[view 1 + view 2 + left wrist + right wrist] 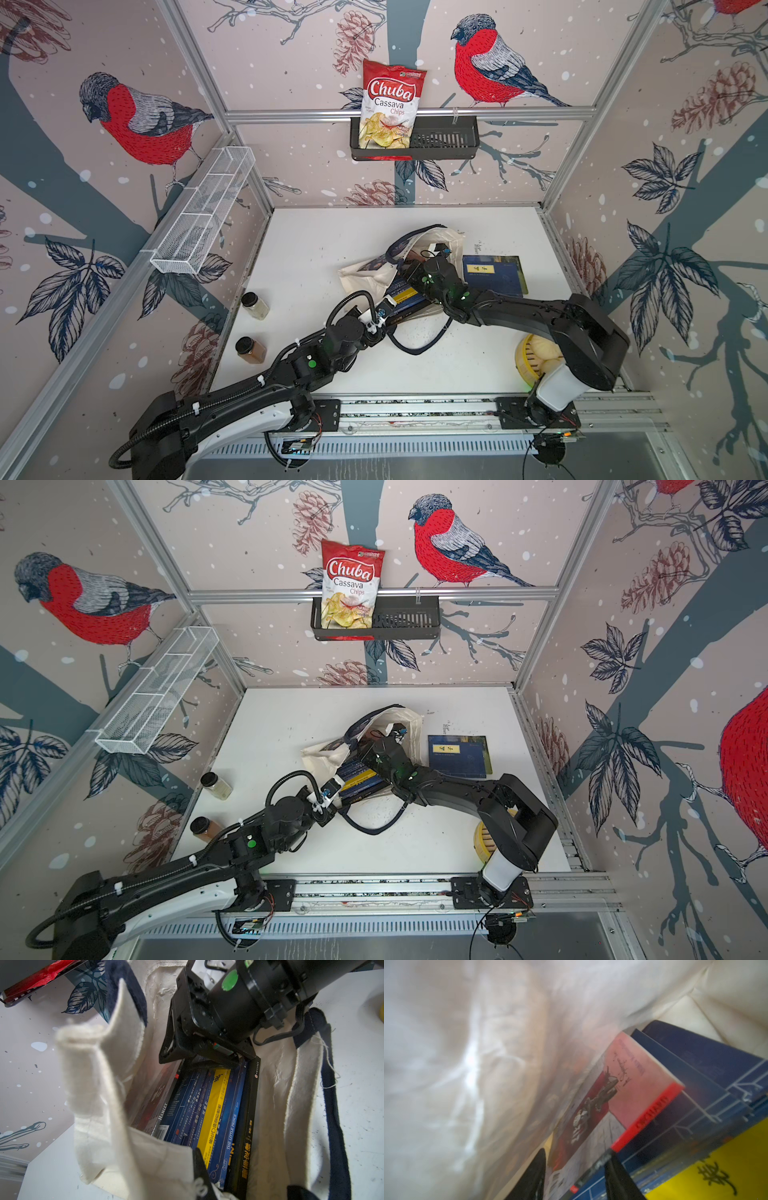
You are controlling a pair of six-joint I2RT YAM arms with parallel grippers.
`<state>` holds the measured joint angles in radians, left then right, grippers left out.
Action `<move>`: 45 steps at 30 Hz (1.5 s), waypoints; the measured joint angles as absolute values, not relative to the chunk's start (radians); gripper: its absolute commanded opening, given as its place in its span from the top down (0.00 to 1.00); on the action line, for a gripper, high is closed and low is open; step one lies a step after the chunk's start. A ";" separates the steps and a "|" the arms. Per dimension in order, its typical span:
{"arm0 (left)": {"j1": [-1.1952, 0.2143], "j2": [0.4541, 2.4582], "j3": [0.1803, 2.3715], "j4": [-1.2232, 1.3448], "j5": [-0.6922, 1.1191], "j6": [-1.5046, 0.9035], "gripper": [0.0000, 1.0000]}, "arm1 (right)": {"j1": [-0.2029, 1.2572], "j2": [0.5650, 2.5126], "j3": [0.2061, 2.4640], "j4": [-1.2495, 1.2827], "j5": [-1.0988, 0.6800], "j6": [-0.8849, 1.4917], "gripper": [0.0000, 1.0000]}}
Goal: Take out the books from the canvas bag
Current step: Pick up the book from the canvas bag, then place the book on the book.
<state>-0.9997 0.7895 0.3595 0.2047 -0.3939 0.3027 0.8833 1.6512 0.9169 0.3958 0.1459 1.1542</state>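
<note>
One canvas bag (449,245), one book (494,276) out — other books (214,1109) inside, two jars (254,305)

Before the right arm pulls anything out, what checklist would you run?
1. Mouth held open, left claw shut on canvas bag rim: ok.
2. Target straddled, right claw fingers either side of Hamlet book: ok.
3. Grip firm: cannot tell.
4. Snag check, navy handle against right arm: cannot tell.
5. Bag emptied: not ok, books inside; blue book lies outside.
</note>
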 measured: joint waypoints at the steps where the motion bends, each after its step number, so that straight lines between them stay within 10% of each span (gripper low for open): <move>1: -1.000 0.789 0.360 0.205 -0.394 0.303 1.00 | 0.875 1.669 0.920 0.396 0.141 1.155 0.53; 10: -1.001 0.786 0.357 0.205 -0.393 0.303 1.00 | 0.868 1.762 0.984 0.433 0.126 1.177 0.57; 20: -1.003 0.778 0.352 0.204 -0.394 0.305 1.00 | 0.919 1.798 1.000 0.451 0.154 1.188 0.90; 45: -1.009 0.775 0.352 0.212 -0.430 0.288 1.00 | 0.962 0.832 0.681 0.162 0.472 0.984 1.00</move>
